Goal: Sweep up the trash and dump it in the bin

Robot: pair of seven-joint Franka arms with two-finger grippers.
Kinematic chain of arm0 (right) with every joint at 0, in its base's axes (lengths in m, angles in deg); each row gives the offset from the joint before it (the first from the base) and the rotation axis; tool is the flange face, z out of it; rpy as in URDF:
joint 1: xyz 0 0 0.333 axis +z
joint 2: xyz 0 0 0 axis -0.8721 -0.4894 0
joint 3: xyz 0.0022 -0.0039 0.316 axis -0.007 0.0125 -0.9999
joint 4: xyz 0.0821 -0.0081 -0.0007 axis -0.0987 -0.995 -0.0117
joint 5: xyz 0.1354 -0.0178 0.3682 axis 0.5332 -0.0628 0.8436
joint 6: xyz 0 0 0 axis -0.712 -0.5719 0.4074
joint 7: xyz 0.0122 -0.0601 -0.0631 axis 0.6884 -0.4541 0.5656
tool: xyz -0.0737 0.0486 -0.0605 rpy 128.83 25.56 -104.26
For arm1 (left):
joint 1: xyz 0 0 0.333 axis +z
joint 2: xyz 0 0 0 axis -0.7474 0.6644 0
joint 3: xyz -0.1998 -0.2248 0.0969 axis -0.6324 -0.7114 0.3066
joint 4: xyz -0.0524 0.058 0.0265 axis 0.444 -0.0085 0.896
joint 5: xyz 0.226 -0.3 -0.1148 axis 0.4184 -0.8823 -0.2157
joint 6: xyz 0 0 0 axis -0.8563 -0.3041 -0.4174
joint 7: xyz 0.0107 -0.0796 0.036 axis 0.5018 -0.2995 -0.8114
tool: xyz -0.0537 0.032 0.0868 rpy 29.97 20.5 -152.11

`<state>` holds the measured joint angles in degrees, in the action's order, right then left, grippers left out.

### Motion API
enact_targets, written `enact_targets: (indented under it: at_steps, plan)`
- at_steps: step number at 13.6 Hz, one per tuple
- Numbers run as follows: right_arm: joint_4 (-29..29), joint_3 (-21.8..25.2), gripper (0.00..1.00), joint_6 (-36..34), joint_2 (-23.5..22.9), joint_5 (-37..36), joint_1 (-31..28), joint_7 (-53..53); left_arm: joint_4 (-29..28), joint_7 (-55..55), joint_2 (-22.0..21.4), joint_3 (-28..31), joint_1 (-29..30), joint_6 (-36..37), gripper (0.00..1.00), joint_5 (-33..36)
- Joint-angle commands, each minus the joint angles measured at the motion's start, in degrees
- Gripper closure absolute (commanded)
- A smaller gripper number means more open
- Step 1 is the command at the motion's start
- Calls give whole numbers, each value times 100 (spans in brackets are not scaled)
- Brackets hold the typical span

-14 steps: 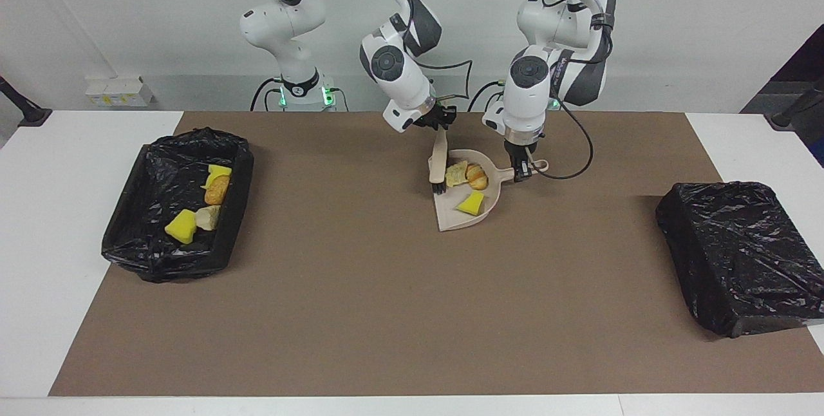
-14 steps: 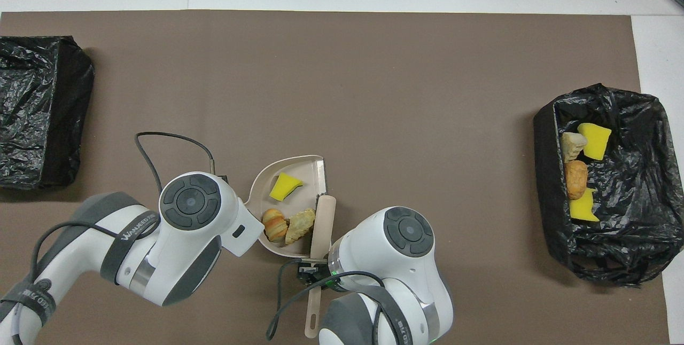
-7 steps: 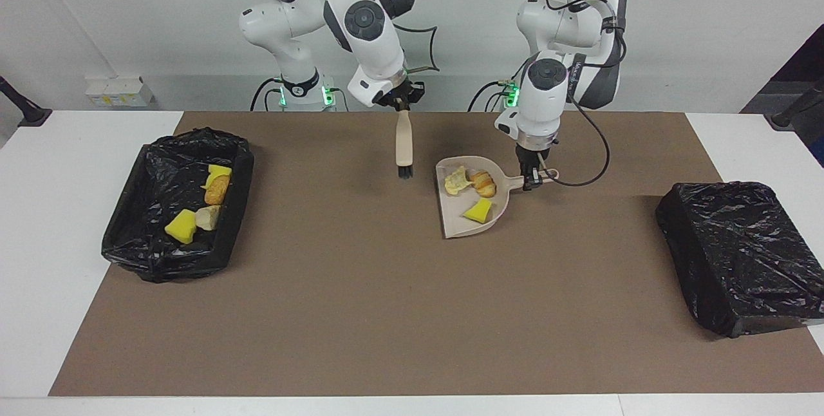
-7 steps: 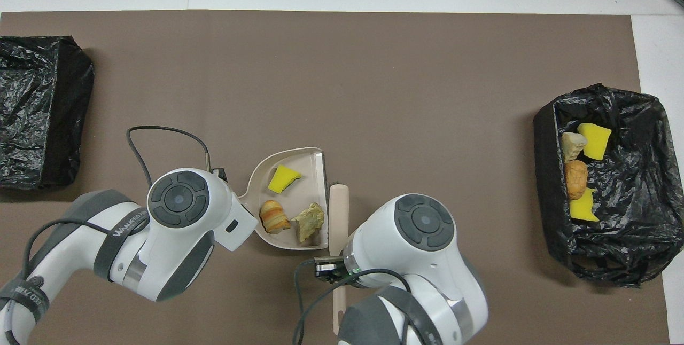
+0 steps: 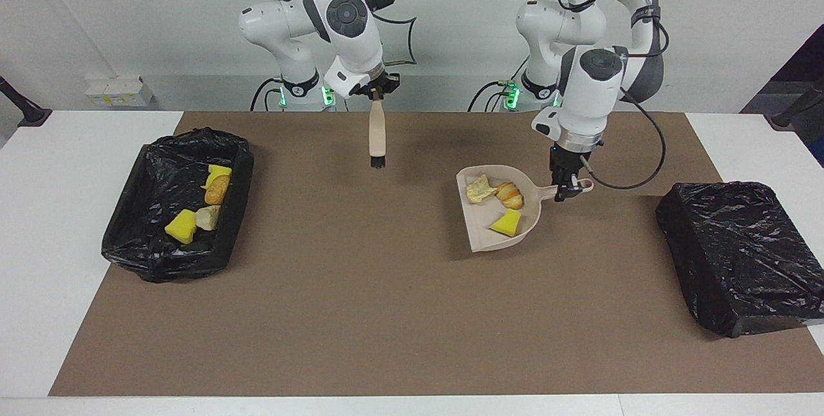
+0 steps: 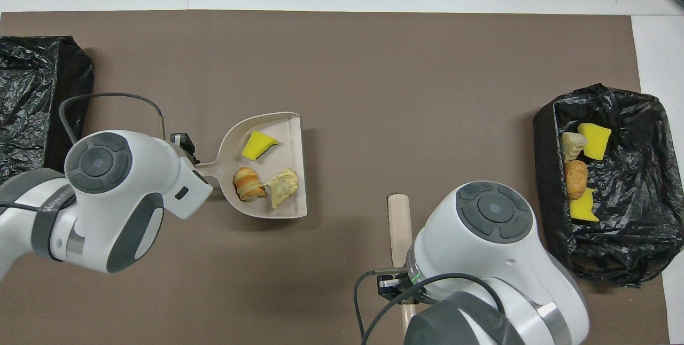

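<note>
The beige dustpan (image 5: 497,219) is held by its handle in the left pincer (image 5: 563,185), whose fingers are clamped on that handle; in the facing view the pan is seen raised over the brown mat (image 5: 386,313), with its shadow cast on the mat beneath it. Three pieces of trash are carried in the pan: a yellow sponge chunk (image 5: 507,223), a golden-orange bread-like lump (image 5: 510,194) and a paler tan lump (image 5: 477,189) just beside it (the two lumps appear to touch). In the overhead view the same load is seen, the sponge chunk (image 6: 257,144) lying farther from the robots than the two lumps.

The beige brush (image 5: 376,134) is gripped at the top of its handle by the right pincer (image 5: 375,92), closed tightly on it. The brush is held roughly level, dark bristles down, over the mat and well apart from the dustpan.

At the right arm's end of the table (image 5: 58,165) an open bin lined with a black bag (image 5: 177,203) is found, and more trash is seen inside it: two yellow sponge chunks (image 5: 181,226) and two bread-like lumps (image 5: 217,189). At the left arm's end a second black-bagged bin (image 5: 740,255) is placed; its contents cannot be told.
</note>
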<state>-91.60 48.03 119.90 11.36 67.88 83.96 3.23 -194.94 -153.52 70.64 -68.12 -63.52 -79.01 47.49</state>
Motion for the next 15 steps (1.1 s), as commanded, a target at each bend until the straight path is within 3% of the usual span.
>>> enact_targets:
  at_steps: [1,5,8,9,12,15]
  plan:
    - [-314,-91,100,229,238,21,107,-82,477,-331,45,-23,599,38,100,-147]
    - [-403,-99,100,1080,-95,328,704,-767,1223,-865,255,-23,1425,379,100,-427]
    - [-184,-99,100,1610,-692,461,1188,-1321,2838,-1647,1053,-40,2146,1556,100,-622]
    - [-52,-99,100,1672,-885,548,1242,-1488,3113,-1946,1186,-40,2383,1654,100,-622]
    - [536,-99,100,1725,-1588,575,1557,-1727,3667,-2782,1529,-67,3148,1603,100,-631]
    - [582,-91,100,1769,-1713,435,1682,-1639,4221,-3020,1907,-67,3719,1376,100,-596]
